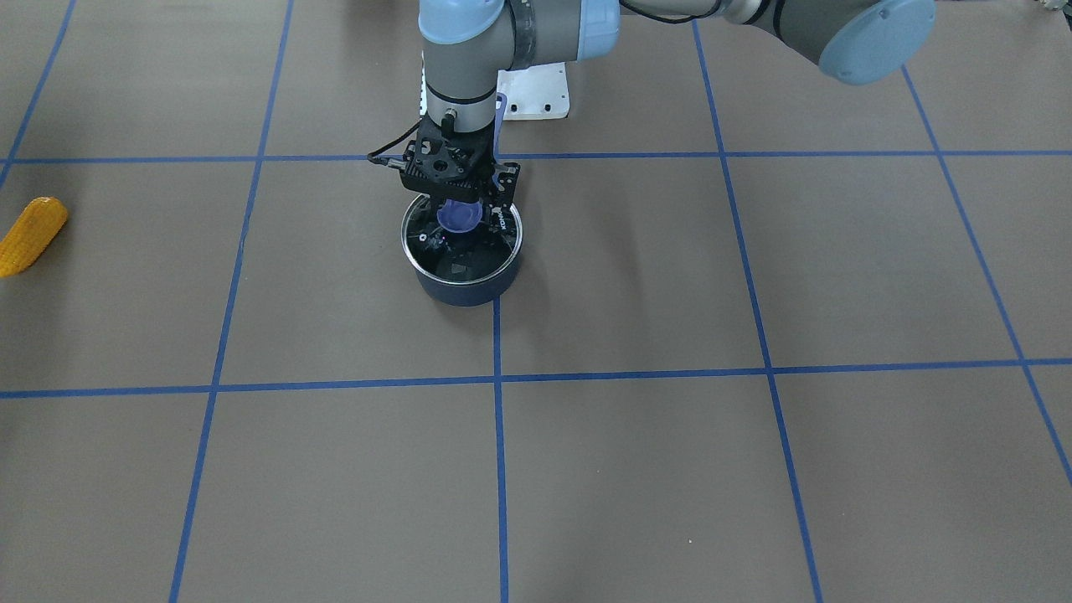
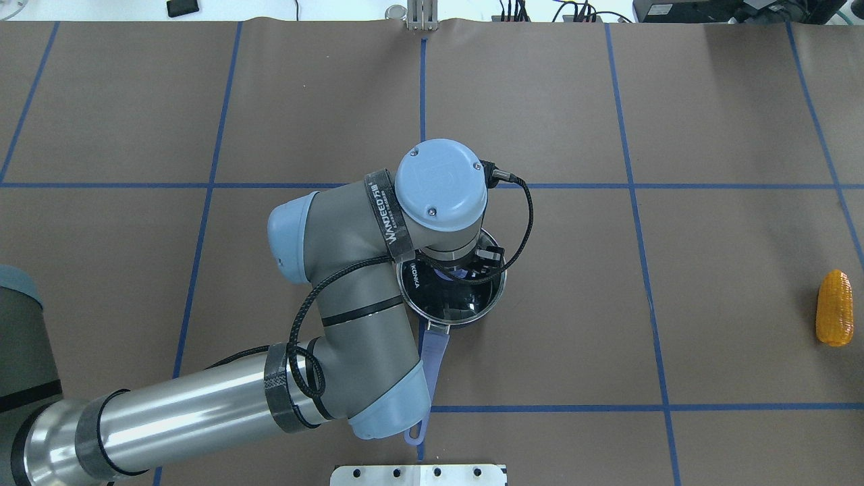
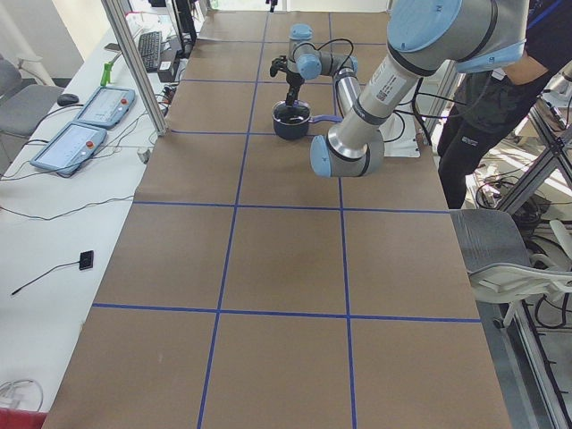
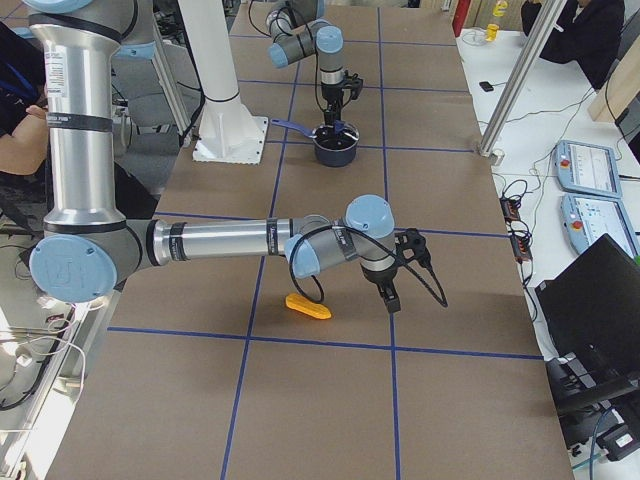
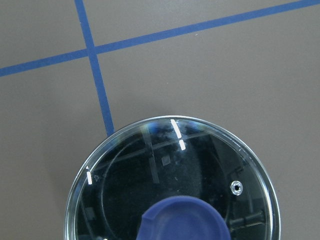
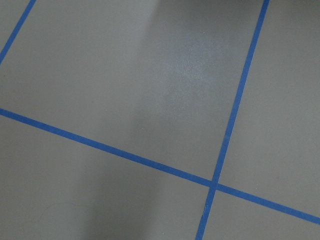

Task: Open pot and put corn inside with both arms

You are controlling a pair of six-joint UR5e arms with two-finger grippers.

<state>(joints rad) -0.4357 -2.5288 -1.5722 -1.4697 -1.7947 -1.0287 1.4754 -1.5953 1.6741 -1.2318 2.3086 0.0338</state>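
Note:
A dark blue pot (image 1: 462, 283) stands near the table's middle with its glass lid (image 5: 200, 165) on. The lid has a blue-purple knob (image 1: 459, 216), and the pot's long blue handle (image 2: 432, 351) points toward the robot. My left gripper (image 1: 465, 219) hangs straight down over the lid, open, with one finger on each side of the knob; it also shows from overhead (image 2: 451, 270). The yellow-orange corn (image 2: 835, 307) lies flat at the table's far right end (image 1: 32, 234). My right gripper (image 4: 390, 297) shows only in the exterior right view, low beside the corn (image 4: 308, 306); I cannot tell whether it is open or shut.
The white pedestal base plate (image 1: 536, 92) sits just behind the pot. Blue tape lines (image 1: 498, 435) divide the brown table into squares. Teach pendants (image 3: 89, 107) lie on the side bench and an operator (image 3: 487, 98) stands by the robot.

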